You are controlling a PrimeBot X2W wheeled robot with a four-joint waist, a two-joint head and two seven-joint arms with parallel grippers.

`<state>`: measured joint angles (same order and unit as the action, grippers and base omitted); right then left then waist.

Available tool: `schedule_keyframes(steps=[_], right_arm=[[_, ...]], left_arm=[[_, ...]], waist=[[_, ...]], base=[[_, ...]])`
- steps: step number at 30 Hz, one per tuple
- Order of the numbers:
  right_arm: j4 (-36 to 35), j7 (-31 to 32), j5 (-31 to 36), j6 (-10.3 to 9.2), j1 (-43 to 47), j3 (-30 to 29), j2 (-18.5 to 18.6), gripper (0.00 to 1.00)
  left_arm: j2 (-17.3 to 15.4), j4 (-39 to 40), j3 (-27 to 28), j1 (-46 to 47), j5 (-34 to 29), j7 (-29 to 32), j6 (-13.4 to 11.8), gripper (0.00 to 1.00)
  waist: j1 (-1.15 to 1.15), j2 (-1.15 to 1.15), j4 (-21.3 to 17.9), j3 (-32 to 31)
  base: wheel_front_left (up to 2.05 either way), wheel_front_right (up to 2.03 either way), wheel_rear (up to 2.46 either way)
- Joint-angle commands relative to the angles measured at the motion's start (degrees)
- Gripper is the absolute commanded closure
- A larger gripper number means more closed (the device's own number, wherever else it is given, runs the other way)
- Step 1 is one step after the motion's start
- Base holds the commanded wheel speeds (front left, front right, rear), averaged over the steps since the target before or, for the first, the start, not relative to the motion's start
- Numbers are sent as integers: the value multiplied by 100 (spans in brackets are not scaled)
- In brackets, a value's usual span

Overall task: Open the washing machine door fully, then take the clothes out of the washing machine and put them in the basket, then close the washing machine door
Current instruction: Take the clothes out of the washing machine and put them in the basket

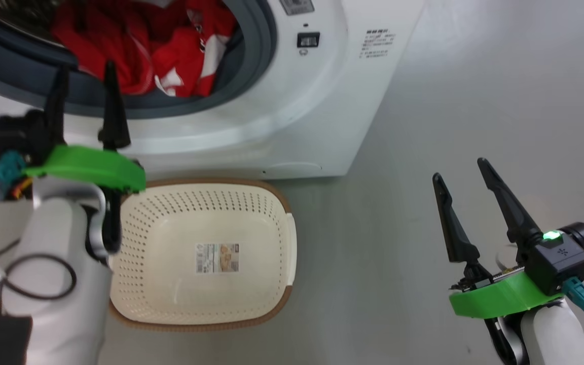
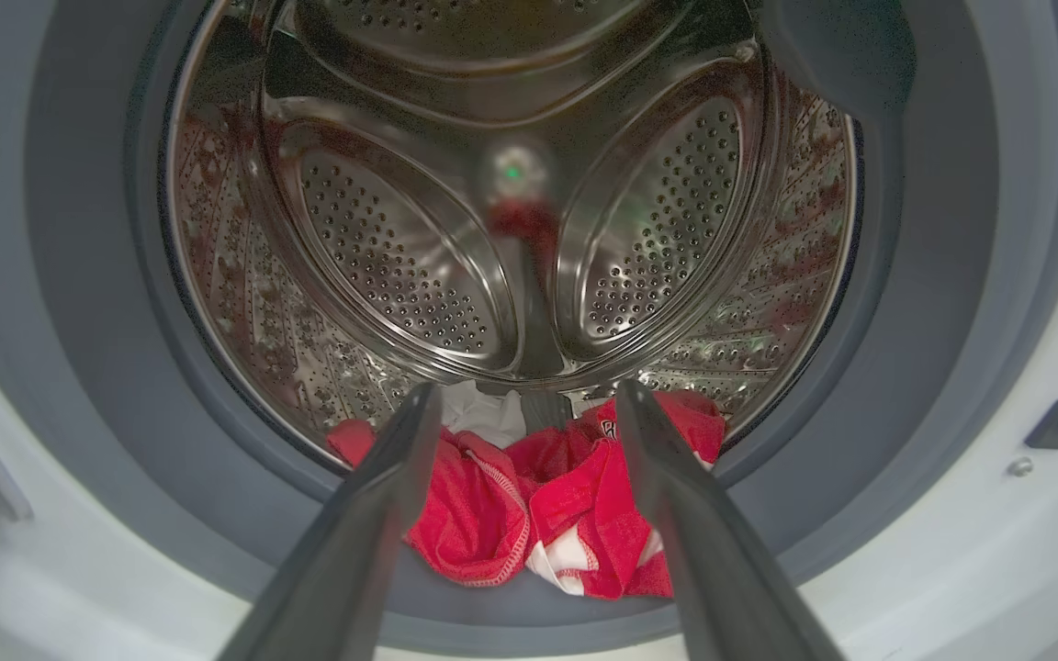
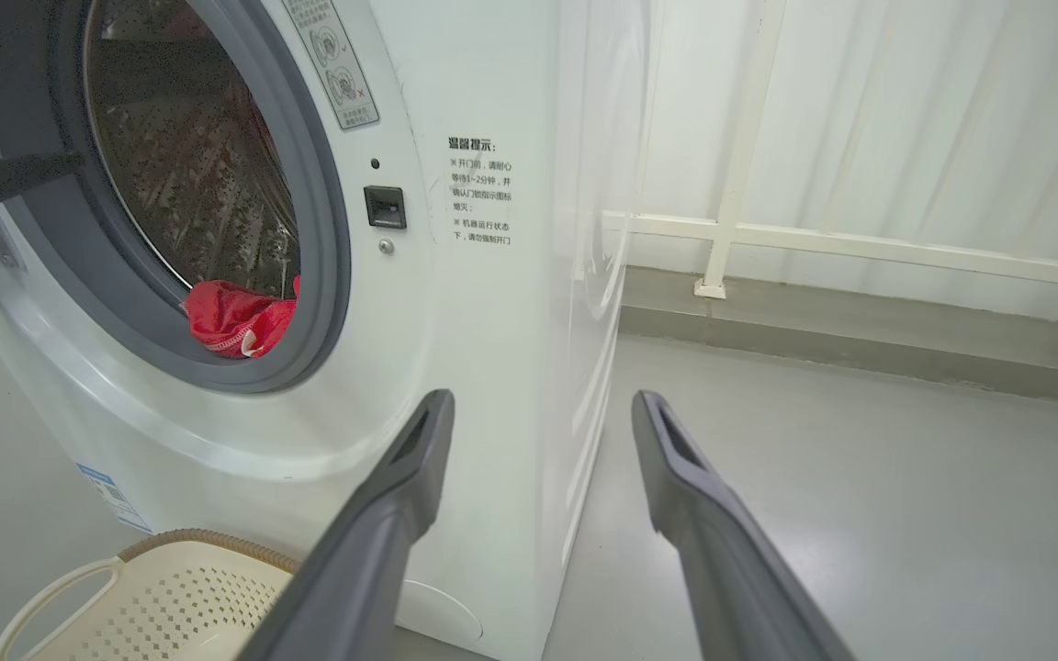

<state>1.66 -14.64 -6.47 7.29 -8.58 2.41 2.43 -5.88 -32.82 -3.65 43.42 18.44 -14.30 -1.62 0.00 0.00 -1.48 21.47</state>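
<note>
On the white front of the washing machine [image 3: 483, 321], right of the drum opening, a printed notice [image 3: 481, 193] in black Chinese characters is headed 温馨提示. Its two starred lines include 开门前 and 1~2分钟. Above it, a grey sticker [image 3: 332, 60] carries round pictograms, one with a red cross; its wording is unreadable. The blue label [image 3: 111, 496] at the machine's lower left corner and the paper label [image 1: 217, 258] inside the basket [image 1: 266, 228] are too small to read.

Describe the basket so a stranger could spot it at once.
Start at the big white washing machine with red clothes inside. On the grey floor just before it sits the basket. It alone is cream, perforated and brown-rimmed.
</note>
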Motion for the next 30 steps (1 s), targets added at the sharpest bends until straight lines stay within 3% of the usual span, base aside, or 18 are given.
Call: schedule_keyframes(steps=[1,8,18,30], right_arm=[[-178,-36,19,20,-134,123,44,0],[-223,-36,31,20,-373,188,44,0],[-171,-36,-62,20,-586,282,44,0],[-146,-36,-231,20,-617,348,44,0]], left_arm=[[-169,40,174,197,-75,-62,-40,0],[-291,-948,156,1344,-124,63,-94,0],[-732,-2286,-323,2508,-767,1017,-611,0],[-966,-3073,-792,2985,-1252,1772,-1123,0]], waist=[[0,0,-121,354],[0,0,-244,906],[0,0,-470,1203],[0,0,-545,1278]], base=[[0,0,0],[0,0,0],[0,0,0],[0,0,0]])
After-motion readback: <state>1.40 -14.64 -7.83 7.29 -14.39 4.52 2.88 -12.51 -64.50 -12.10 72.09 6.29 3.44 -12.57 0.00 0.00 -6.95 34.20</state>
